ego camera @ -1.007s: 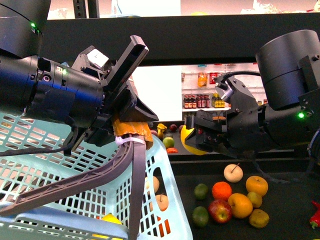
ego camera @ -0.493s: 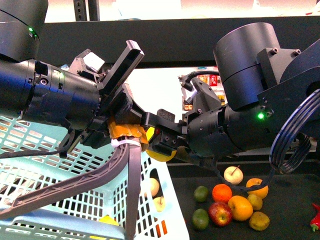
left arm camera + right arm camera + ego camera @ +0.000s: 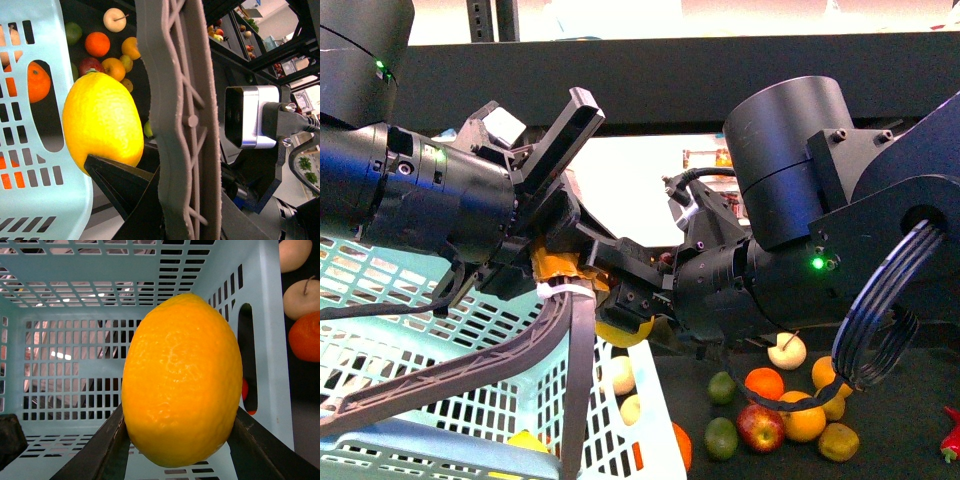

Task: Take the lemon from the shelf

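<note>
The right gripper [image 3: 179, 415] is closed on the lemon [image 3: 182, 380], one finger on each side of its broad middle. The fruit juts past the fingertips, above the basket [image 3: 260, 340]. It is likely firm and light with pebbled rind, so a steady mid-body squeeze suits it, though its rounded sides could roll. The left gripper [image 3: 565, 272] seems clamped on the basket handle [image 3: 575, 370].

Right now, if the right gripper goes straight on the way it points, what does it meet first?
Likely the slotted inner wall of the blue basket: the right gripper, holding the lemon, points into it. Nothing else shows between, though depth is unclear.
</note>
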